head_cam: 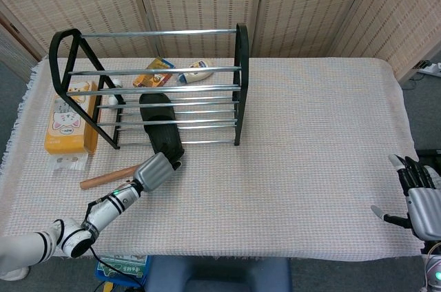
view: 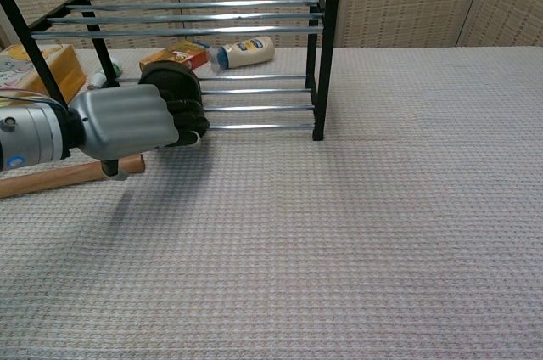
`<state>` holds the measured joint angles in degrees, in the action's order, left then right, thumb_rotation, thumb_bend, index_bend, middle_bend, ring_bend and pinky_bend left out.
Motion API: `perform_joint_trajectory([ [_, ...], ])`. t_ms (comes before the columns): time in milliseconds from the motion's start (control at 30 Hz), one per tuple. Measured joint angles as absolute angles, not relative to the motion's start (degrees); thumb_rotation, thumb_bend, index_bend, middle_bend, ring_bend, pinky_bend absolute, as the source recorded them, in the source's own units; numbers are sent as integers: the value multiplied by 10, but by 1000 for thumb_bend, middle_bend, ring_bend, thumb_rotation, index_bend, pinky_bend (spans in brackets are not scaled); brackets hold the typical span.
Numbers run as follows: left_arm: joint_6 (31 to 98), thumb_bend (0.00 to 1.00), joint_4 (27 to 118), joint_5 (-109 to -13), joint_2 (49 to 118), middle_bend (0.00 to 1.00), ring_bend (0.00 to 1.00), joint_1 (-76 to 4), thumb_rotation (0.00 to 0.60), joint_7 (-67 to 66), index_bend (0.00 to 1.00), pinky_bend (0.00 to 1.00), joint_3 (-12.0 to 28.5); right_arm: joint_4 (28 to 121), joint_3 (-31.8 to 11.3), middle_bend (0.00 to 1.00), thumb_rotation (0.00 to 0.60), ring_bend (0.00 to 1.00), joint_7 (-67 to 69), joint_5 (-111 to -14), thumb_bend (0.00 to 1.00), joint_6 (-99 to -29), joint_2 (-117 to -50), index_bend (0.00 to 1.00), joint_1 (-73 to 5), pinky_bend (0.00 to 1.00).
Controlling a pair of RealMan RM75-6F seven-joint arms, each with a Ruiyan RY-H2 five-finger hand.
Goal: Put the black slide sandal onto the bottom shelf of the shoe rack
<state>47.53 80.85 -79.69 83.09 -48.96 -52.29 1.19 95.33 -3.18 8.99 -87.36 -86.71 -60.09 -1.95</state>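
The black slide sandal (head_cam: 160,121) lies lengthwise across the bars of the bottom shelf of the black shoe rack (head_cam: 238,85), and its near end sticks out over the front bar. My left hand (head_cam: 154,170) grips that near end, just in front of the rack. In the chest view the left hand (view: 127,120) covers most of the sandal (view: 174,87), in front of the rack (view: 323,46). Far off at the table's right front corner, my right hand (head_cam: 419,192) holds nothing, fingers apart.
A wooden rod (head_cam: 103,177) lies on the cloth just left of my left hand. A yellow box (head_cam: 69,120) stands left of the rack. Behind the rack lie an orange packet (head_cam: 155,70) and a white bottle (head_cam: 196,71).
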Motion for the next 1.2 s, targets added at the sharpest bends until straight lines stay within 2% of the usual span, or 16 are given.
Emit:
perform_joint_trajectory([
  [200,509,133,862,-792,808,102,6,-468,600,-510,143,273,6,953,-32,71,600,23,91,-873,101,-868,-599,0,-19,44],
  [600,647,132,953,-806,736,102,6,-362,600,-408,142,273,-19,948,-32,71,600,23,96,-876,101,-868,-605,0,-21,44],
  [900,732,133,958,-809,696,102,6,-276,600,-327,161,273,-41,951,-34,71,600,23,93,-878,101,-863,-607,0,-25,44],
  [1200,769,133,938,-743,682,102,7,-206,600,-219,165,273,-30,951,-30,71,600,24,78,-877,109,-843,-610,0,-35,44],
])
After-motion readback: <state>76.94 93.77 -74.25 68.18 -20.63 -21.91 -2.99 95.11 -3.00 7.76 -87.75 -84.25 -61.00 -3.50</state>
